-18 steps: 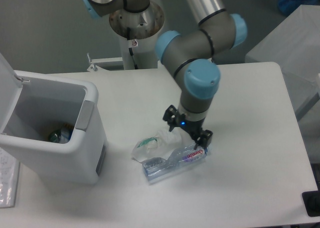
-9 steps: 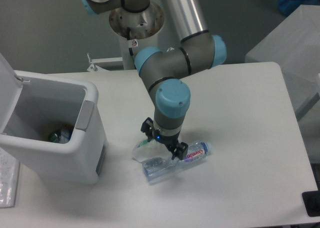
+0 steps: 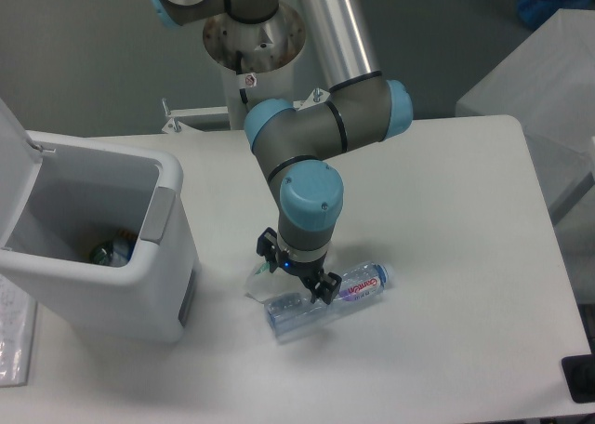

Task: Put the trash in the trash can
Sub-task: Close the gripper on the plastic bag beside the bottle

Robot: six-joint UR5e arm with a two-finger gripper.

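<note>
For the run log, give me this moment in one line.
pincer open, over paper wad | water bottle on table | trash can lid open

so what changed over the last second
The gripper swung left from over the bottle's cap end to above the paper wad, and sits a little lower. Nothing visibly gripped. Bottle, wad and bin stayed put.

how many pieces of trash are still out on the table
2. The bottle lies to the right of the bin, and the wad sits at its left end, mostly hidden under the gripper. More may be hidden.
</note>
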